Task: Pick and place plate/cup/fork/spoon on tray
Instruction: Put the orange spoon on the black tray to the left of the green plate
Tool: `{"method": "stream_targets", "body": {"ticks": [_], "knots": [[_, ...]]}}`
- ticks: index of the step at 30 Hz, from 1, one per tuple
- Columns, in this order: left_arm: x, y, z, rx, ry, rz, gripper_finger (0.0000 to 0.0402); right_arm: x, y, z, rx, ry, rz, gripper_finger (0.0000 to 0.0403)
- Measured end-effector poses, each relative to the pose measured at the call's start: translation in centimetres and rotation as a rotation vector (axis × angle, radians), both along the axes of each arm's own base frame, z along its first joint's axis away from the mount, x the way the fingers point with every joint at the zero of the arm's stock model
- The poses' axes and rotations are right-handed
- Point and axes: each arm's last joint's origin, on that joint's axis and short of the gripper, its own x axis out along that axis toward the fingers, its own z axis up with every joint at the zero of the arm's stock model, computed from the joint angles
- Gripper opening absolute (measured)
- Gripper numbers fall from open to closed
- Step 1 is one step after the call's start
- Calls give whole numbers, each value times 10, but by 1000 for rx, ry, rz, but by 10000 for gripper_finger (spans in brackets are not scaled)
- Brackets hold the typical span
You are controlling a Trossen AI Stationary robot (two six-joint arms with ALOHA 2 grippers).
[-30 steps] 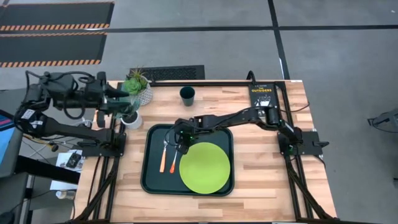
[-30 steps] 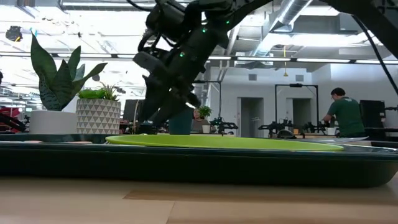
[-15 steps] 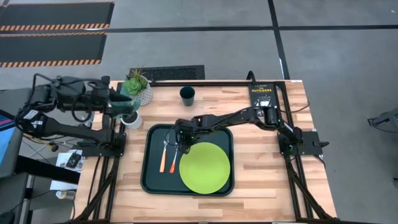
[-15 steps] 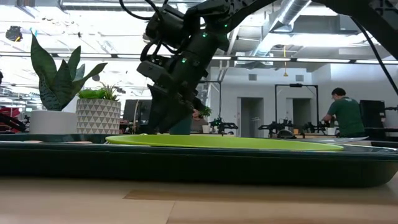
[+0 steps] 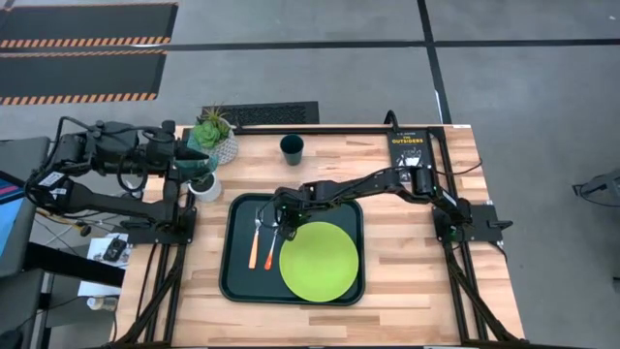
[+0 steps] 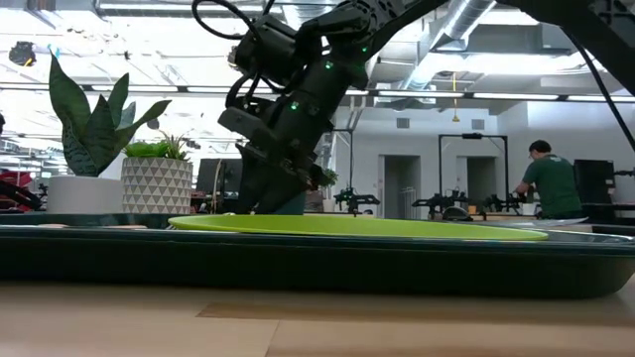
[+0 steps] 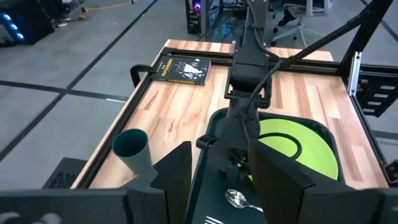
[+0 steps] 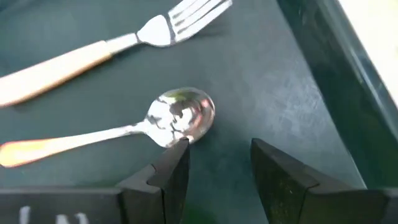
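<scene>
Here, the lime-green plate [image 5: 319, 260] fills the near right of the tray [image 5: 237, 281]; fork [image 5: 255, 242] and spoon [image 5: 270, 244] lie beside it. Right gripper [image 8: 214, 163], jaws apart and empty, hangs above the spoon's bowl. Farther: cup [image 5: 292, 147] on table; left gripper [image 7: 217, 167], parted, empty, by the plants.

Black book [image 5: 411, 145], potted plants [image 5: 213, 136]

A light wooden counter [image 5: 417, 281] stands on a grey floor [image 5: 523, 97] crossed by dark seams. Black mats [image 5: 82, 48] with orange-striped edges lie beyond it, beside a dark floor grille [image 5: 276, 113]. Bright ceiling lights [image 6: 516, 96] and ducts [image 6: 476, 25] hang overhead. A person [image 6: 551, 183] in green stands by distant white walls [image 6: 417, 149].
</scene>
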Motion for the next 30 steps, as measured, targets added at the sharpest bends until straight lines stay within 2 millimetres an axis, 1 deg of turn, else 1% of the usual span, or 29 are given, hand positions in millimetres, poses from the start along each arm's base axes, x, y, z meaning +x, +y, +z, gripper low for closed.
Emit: {"method": "stream_targets", "body": {"ticks": [5, 8, 13, 16, 24, 27, 30], "knots": [[0, 0, 0, 9, 2, -1, 146, 2, 1, 1, -10, -24, -3, 191], [0, 0, 0, 11, 2, 4, 146, 5, 1, -13, 4, -12, -9, 191], [0, 1, 0, 16, 3, 12, 146, 8, 2, -21, 22, -13, -12, 191], [0, 1, 0, 17, 3, 14, 146, 8, 1, -20, 23, -18, -15, 191], [0, 1, 0, 34, 6, 13, 146, 7, -17, -14, 20, -29, -54, 191], [0, 1, 0, 34, 6, 13, 146, 10, -20, -8, 18, -51, -57, 190], [0, 1, 0, 34, 6, 13, 146, 15, -20, 2, -18, -74, -6, 180]]}}
